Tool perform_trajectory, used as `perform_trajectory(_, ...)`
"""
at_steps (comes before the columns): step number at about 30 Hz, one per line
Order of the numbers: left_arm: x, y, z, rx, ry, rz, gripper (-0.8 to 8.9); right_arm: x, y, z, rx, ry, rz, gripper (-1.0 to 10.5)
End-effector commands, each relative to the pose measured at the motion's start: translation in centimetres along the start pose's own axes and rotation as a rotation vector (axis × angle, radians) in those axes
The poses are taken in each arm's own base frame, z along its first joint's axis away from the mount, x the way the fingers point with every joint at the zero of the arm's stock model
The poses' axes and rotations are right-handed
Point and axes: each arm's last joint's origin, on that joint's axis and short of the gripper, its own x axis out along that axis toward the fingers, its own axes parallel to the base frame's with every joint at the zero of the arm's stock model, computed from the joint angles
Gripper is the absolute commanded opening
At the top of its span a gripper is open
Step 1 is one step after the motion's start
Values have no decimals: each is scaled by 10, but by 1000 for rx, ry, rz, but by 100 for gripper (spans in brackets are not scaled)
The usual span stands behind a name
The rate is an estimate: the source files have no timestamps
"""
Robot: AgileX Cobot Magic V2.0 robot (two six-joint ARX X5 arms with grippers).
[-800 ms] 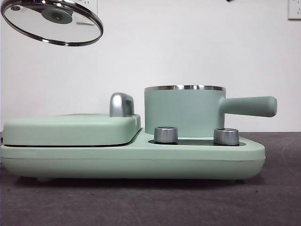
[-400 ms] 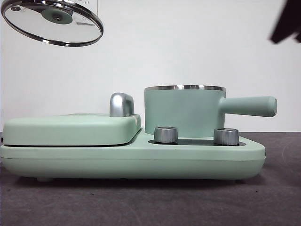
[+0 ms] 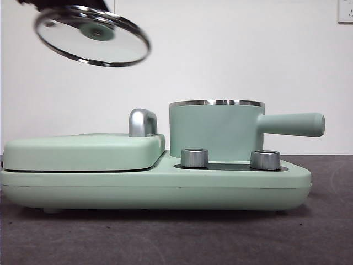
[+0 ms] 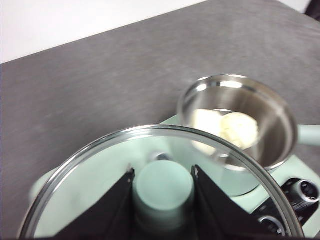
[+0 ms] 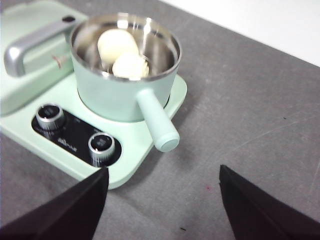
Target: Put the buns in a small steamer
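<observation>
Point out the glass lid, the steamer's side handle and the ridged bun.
glass lid (image 3: 92, 36): front view, on the glass pane, held up by the left gripper (image 4: 163, 192).
side handle (image 5: 157, 120): right wrist view, midway along the green shaft.
ridged bun (image 5: 130, 66): right wrist view, on its domed top, inside the steamer (image 5: 107, 97).

Front view: buns hidden behind steamer (image 3: 215, 132) wall; glass lid (image 4: 150, 170) cut off at wrist-view edge.
</observation>
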Motion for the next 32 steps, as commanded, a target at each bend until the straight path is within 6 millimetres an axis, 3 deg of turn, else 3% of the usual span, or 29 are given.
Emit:
perform_trajectory(1,13,-10,11,8,-72,-44,10,-3,0,2,41,-21,4,344)
perform_trajectory(15,88,-60,16,78,-284,-206,10,-3,0,2,42,-20,13,344)
perform_trajectory(24,130,-65,1,92,-298,-217,10,-3,0,2,44,-20,12,344)
perform_trajectory(32,154,-65,-10,146,-307,-209,10,-3,0,2,44,-19,12,344)
